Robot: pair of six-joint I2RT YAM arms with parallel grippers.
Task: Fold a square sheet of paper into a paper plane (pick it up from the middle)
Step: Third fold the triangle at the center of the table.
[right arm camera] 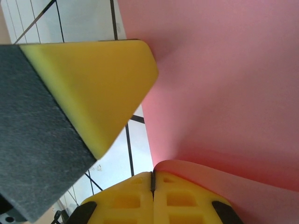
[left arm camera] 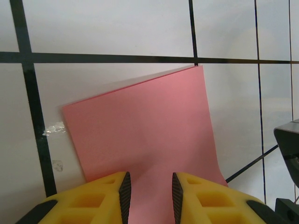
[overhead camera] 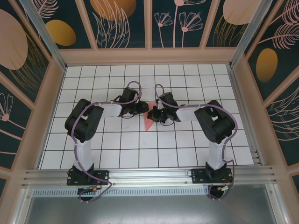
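Top external view has the square sheet of paper (overhead camera: 148, 123) sitting mid-table (overhead camera: 140, 154), right between the two grippers that meet over it, so not much pink shows from up there. Left wrist cam is clearer: the sheet lies mostly flat, and its near edge runs in under the left gripper (left arm camera: 149, 182). Those jaws stand apart with a gap and pink showing through it, so that one isn't pinching anything. The right gripper (right arm camera: 152, 176) is clamped tight and the paper's edge curls up right out of its tips, so I reckon it's got that edge nipped. Handling-wise this stuff looks feather-light and floppy, bowing wherever it's lifted. My guess is it'll crease or tear if yanked, and skate around on the smooth table. I'd take hold around the middle of the sheet rather than a corner, and press it flat before any fold.
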